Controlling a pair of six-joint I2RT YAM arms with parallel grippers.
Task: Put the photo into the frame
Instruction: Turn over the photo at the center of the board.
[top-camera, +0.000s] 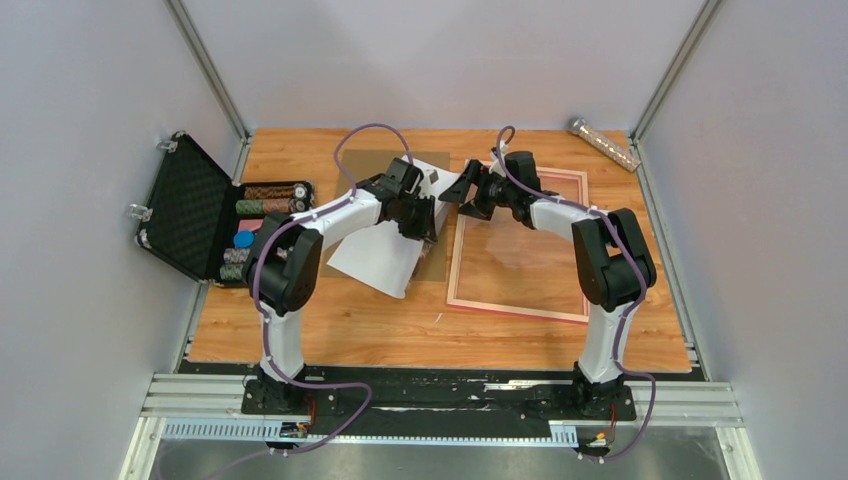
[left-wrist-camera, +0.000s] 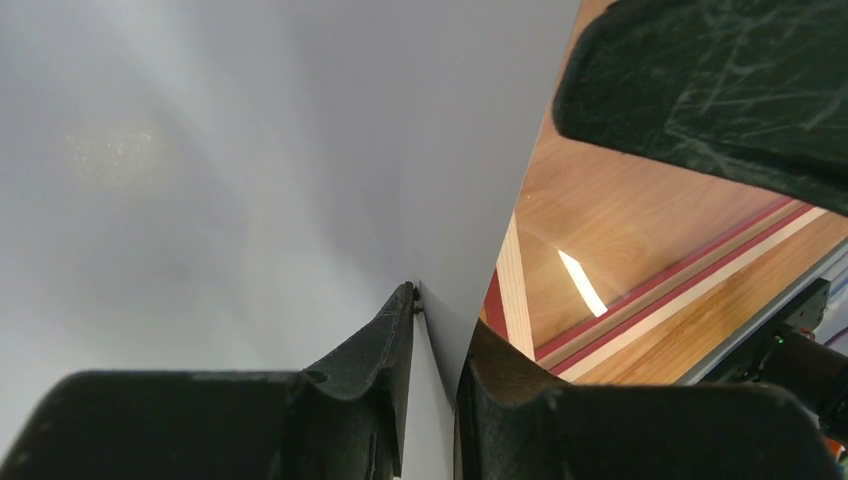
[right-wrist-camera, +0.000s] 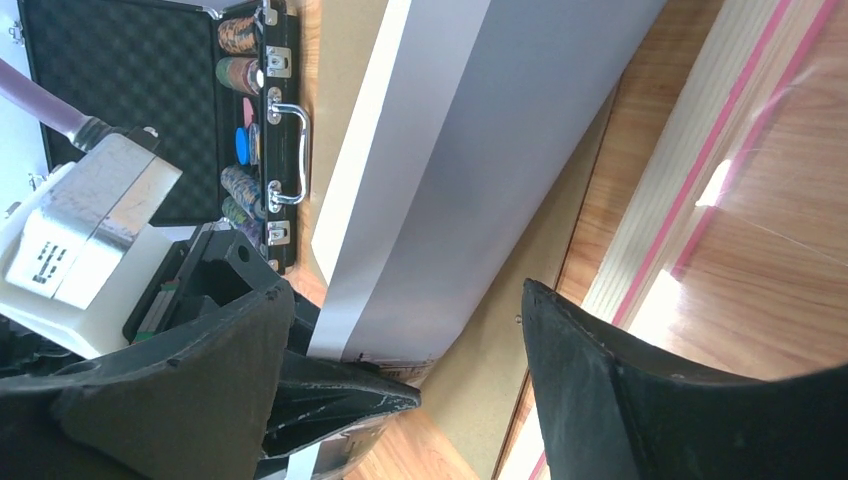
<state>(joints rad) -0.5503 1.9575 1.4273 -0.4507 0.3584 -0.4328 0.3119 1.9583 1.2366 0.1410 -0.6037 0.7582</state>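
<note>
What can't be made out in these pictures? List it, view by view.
- Top external: the photo shows only its white back; its print faces away.
- Top external: the right gripper covers the frame's far-left corner.
- Left wrist: too close to tell whether the left gripper pinches the photo or just straddles it.
- Top external: the brown board lies mostly under the photo and left arm.

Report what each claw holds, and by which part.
An edge of the photo lies between the barely parted fingers of the left claw; whether they pinch it cannot be told. The right claw stands open, holding nothing.
</note>
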